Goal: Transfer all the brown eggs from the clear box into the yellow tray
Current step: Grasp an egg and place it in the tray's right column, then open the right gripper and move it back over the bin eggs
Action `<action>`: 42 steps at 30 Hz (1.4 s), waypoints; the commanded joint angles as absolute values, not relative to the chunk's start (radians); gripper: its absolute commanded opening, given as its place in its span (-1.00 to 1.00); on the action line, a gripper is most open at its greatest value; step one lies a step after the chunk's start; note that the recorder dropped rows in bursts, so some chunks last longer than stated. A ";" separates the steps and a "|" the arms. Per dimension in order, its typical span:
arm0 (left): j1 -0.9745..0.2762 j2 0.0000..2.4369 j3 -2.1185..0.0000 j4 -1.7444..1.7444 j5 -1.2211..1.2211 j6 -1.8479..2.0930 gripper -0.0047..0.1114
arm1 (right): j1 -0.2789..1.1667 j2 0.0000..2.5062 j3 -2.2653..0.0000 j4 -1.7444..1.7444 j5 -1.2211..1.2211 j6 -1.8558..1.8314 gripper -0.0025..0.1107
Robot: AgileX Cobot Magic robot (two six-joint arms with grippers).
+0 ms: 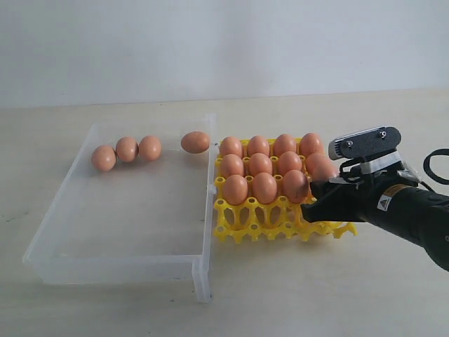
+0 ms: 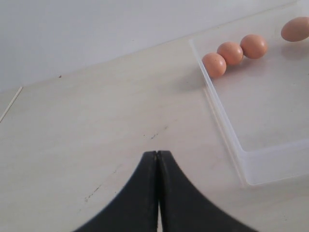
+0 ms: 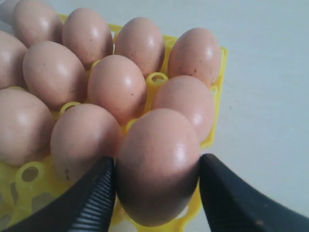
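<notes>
The yellow tray holds several brown eggs in its back three rows; its front row of cups is bare. My right gripper is at the tray's right side. In the right wrist view my right gripper is shut on a brown egg that sits low over a cup in the tray's outer column. Several more brown eggs lie along the far wall of the clear box. My left gripper is shut and empty over bare table beside the clear box.
The clear box stands directly left of the yellow tray, their sides touching. One egg lies apart from the others, near the box's far right corner. Bare tabletop lies left of the box.
</notes>
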State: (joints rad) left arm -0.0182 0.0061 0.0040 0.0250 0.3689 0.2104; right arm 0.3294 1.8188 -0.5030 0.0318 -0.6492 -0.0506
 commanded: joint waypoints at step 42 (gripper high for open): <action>-0.020 0.000 0.000 0.025 0.361 0.205 -0.92 | 0.361 1.456 -0.826 0.135 0.449 0.063 -0.01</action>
